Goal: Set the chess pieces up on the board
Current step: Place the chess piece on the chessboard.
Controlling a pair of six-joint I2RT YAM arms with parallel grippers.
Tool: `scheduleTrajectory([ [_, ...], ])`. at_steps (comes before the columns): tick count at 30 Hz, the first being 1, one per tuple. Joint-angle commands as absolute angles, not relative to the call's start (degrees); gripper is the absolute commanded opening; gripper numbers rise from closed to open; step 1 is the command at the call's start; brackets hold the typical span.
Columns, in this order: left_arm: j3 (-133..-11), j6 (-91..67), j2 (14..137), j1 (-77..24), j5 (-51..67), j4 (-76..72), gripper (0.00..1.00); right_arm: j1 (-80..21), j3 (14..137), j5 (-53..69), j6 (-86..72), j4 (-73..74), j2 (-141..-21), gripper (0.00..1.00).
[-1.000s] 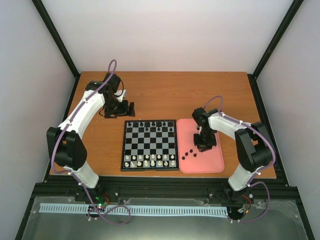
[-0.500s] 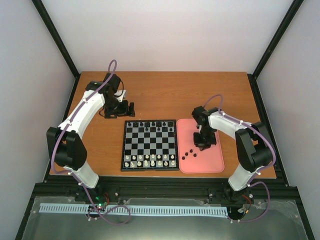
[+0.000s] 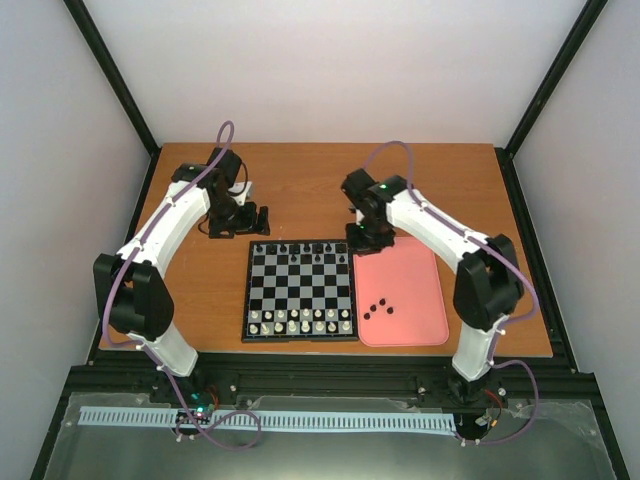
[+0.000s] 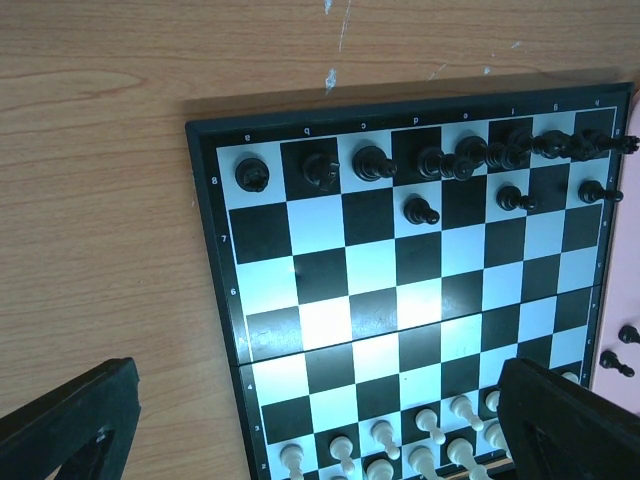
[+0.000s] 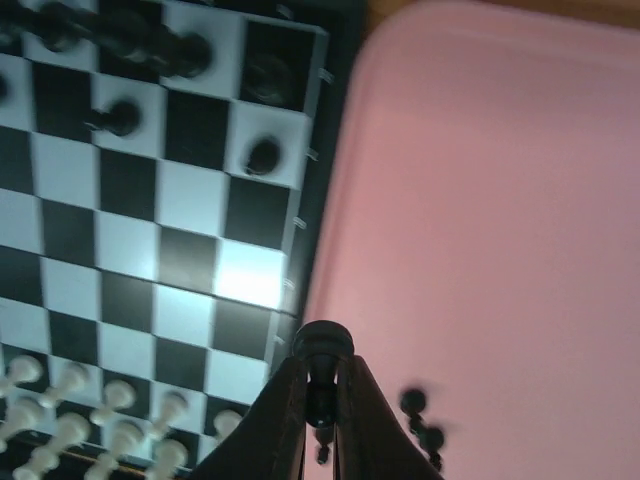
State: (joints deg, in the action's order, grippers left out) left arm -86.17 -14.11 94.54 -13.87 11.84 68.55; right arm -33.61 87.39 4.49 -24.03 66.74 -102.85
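Observation:
The board (image 3: 247, 300) lies mid-table, with black chess pieces (image 3: 300, 247) along its far row and a few on the second row. More loose black pieces (image 3: 380, 307) lie on the pink tray (image 3: 415, 280). My right gripper (image 3: 361, 236) hovers over the board's far right corner. In the right wrist view it (image 5: 320, 378) is shut on a black pawn (image 5: 322, 345), above the seam between board (image 5: 300, 240) and tray (image 5: 500, 200). My left gripper (image 3: 256, 217) is open and empty beyond the board's far left corner. Its fingers (image 4: 70, 420) frame the board (image 4: 205, 260).
White pieces (image 3: 300, 320) fill the board's two near rows and also show in the left wrist view (image 4: 400, 450). The tray sits right against the board's right edge. Bare wooden table (image 3: 300, 180) lies behind the board, with dark frame posts at the corners.
My right gripper rose from the tray with a black pawn and swung back and left to the board's far right corner. The left arm has not moved.

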Motion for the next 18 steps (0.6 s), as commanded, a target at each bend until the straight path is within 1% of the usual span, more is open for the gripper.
scheduleTrajectory([
  [1, -86.59, -13.69, 92.35, -13.54, 11.59, 68.37, 1.0, -36.54, 95.46, 4.92, -23.6, 69.01, -109.51, 0.07],
  [9, -85.68, -13.53, 91.43, -13.54, 10.87, 68.57, 1.0, -37.97, 107.58, 7.05, -21.43, 70.06, -120.33, 0.07],
  [18, -85.76, -13.51, 91.86, -13.54, 9.2, 68.65, 1.0, -38.71, 109.07, 9.94, -20.63, 69.26, -124.36, 0.07],
])
